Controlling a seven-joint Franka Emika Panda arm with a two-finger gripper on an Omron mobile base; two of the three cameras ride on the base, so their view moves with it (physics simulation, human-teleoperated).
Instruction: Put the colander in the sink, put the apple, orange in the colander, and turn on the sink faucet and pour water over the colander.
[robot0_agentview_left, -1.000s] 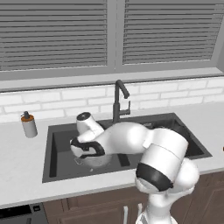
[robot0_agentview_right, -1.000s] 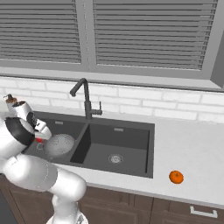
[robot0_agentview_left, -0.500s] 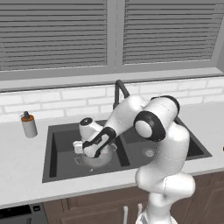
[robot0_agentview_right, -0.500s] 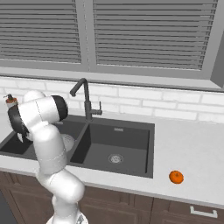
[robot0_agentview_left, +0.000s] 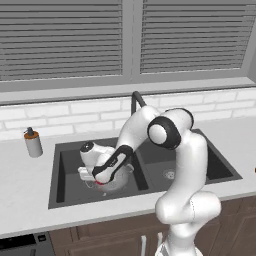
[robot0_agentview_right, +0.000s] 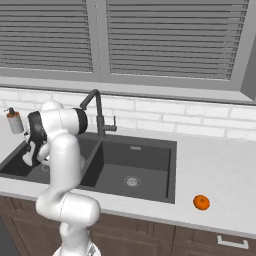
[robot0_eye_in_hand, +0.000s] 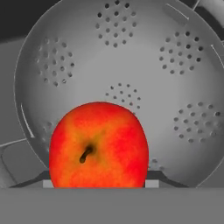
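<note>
The silvery perforated colander sits in the left basin of the dark sink, and it also shows beside the hand as the colander. My gripper is shut on the red apple and holds it just above the colander's bowl. In the left base view the gripper reaches down into the basin, with a sliver of the apple showing. The orange lies on the counter right of the sink. Behind the divider stands the faucet, the faucet; no water runs.
A soap dispenser stands on the counter left of the sink, seen too as the dispenser. My arm arches over the divider between the basins. A white brick wall and a window with blinds close the back.
The arm's elbow has swung up from low in front to an upright arch. The hand stays over the colander in the left basin, still holding the apple.
</note>
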